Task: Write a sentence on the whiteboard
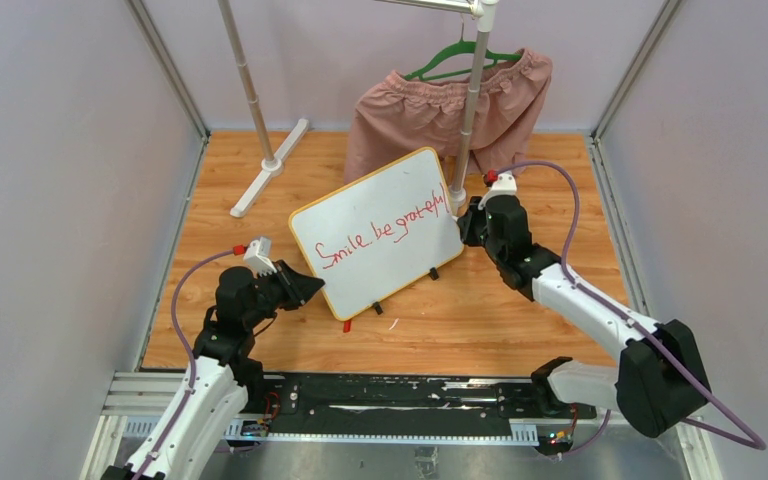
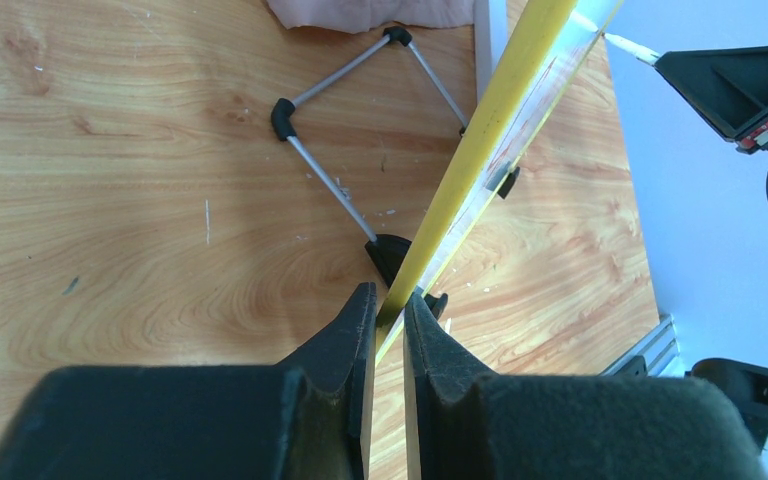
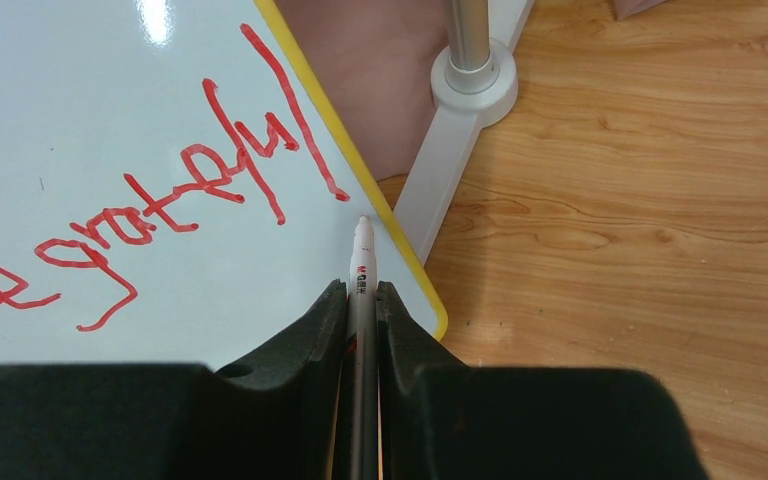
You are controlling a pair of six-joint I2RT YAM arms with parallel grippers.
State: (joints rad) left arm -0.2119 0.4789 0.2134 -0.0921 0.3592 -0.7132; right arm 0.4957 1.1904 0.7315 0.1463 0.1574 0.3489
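The whiteboard (image 1: 380, 235) stands tilted in the middle of the wooden table (image 1: 520, 320), its near-left rim pinched by the left gripper (image 1: 315, 290). The right gripper (image 1: 463, 225) is clamped on a white marker (image 3: 362, 262) (tip just inside the board's right rim), beside the end of the red sentence (image 1: 385, 228) "Smile be grateful". Pink shorts (image 1: 440, 110) hang behind, on the far side.

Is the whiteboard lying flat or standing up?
Standing, tilted back. The whiteboard rests on its black feet, with a wire stand behind it in the left wrist view; the left pincer clamps its corner.
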